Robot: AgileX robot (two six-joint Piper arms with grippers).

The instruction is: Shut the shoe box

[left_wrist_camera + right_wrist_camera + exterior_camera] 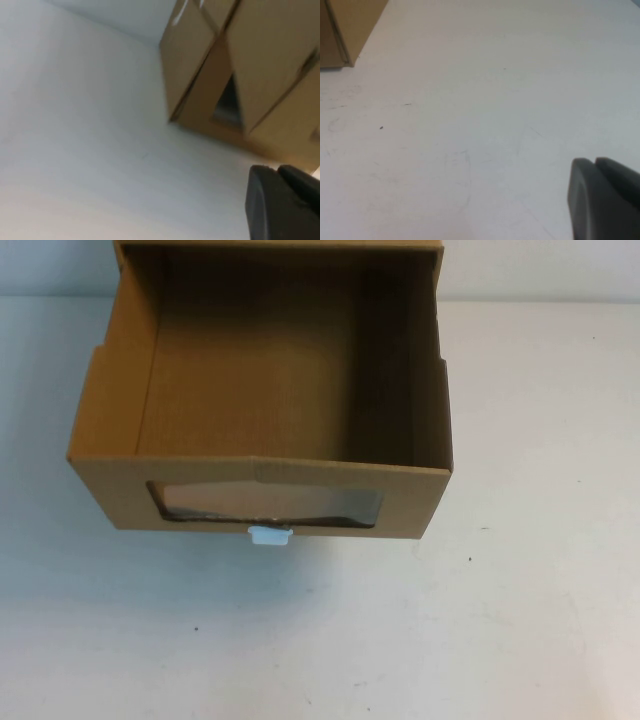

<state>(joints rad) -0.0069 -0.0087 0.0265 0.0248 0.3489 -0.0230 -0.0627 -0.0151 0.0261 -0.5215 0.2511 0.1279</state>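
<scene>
The shoe box (pixel 262 430) is seen pulled open on the white table (pixel 520 590), its empty drawer facing the robot, a dark window (pixel 265 504) in the front panel and a small white pull tab (pixel 269 535) just below it. No writing or brand can be read. The left gripper (pixel 285 205) is held above the table near the box; the right gripper (pixel 605 200) hangs over bare table. Whether either pincer is open cannot be told.

table (pixel 520 620): white, scuffed | dark specks seen at 5 and 7 o'clock | same cardboard box (pixel 187 55) seen in left wrist view
</scene>
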